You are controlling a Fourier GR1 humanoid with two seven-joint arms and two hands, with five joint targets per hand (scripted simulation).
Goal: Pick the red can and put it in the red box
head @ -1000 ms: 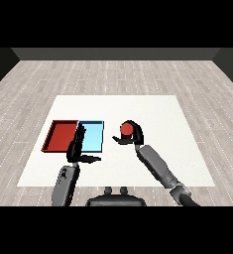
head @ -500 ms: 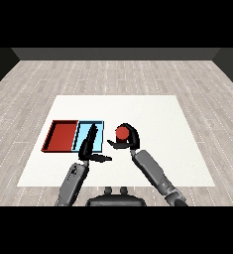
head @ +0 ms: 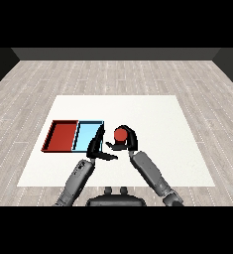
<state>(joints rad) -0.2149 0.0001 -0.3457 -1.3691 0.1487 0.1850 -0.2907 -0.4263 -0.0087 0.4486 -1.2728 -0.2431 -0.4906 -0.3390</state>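
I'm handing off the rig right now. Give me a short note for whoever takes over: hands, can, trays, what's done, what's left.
Right hand: curled round the red can, holding it just right of the light blue tray.
Left hand: open, fingers straight, over the light blue tray's right edge, beside the can.
Red tray: left of the blue one, nothing in it.
Done: can grasped.
Left: carry it over the blue tray to the red tray and release it there.

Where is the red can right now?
In the head view, the red can sits in the right hand, just right of the light blue tray and near the left hand.
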